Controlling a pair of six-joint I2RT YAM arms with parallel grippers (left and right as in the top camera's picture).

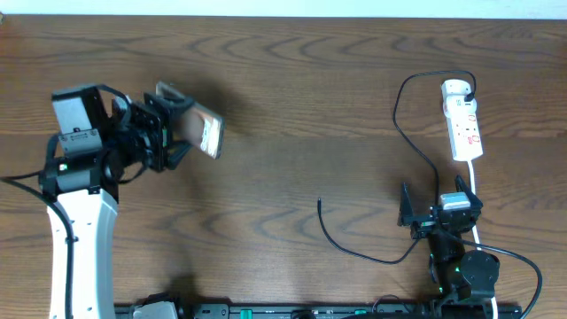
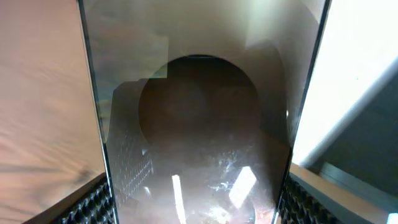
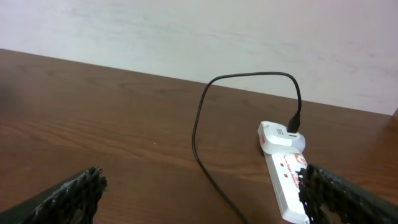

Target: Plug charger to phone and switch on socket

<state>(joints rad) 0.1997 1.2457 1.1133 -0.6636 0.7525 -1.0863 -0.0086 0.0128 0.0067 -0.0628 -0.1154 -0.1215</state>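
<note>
Two arms rise from the near edge of the tabletop [image 1: 292, 133], the left one white and the right one dark. Nearest, on the right side, the right hand [image 1: 438, 202] sits low with its jaws spread wide and nothing between them; in its wrist view the two ribbed fingers [image 3: 68, 196] frame the charger's black lead and the socket beyond. The charger [image 1: 354, 251] passes beneath this hand, curves toward the middle of the tabletop and ends in a free tip lying on the wood, well apart from both hands. The white cord [image 1: 476, 177] runs just beside the right hand, on its outer side.

Farther back on the left, the left hand [image 1: 168, 133] is clenched on the phone [image 1: 202, 128], gripping it by its edges and holding it tilted, with a pale patch showing on its upper face. From the left wrist, the phone [image 2: 205, 112] fills the view between the two finger pads [image 2: 96, 205].

Farthest, near the right rear, the socket [image 1: 467, 128] lies flat with red marks on top. The adapter [image 1: 455, 89] sits at its far end, and the charger's black lead plugs into it and loops out to the left.
</note>
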